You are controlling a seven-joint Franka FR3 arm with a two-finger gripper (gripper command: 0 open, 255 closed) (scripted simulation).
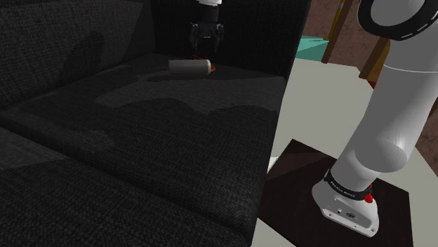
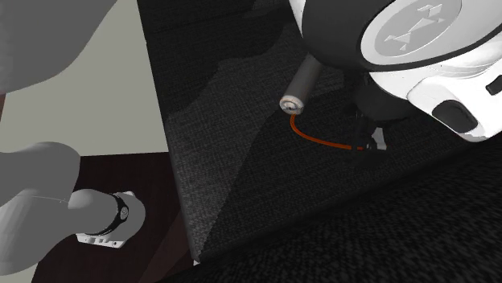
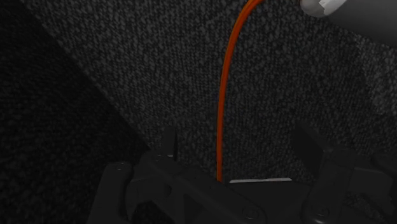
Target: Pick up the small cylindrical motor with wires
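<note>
On the sofa seat (image 1: 175, 133), by the backrest (image 1: 77, 42): grey motor (image 1: 189, 67) lying flat, not yet lifted. Claw (image 1: 205, 49) spread apart, low over the orange wire (image 3: 224, 95), gripping nothing; grasp and lift remaining.

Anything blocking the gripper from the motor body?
Nothing visible. The motor lies on the sofa seat; only its own orange wire runs from it to between the fingers of the open gripper.
</note>
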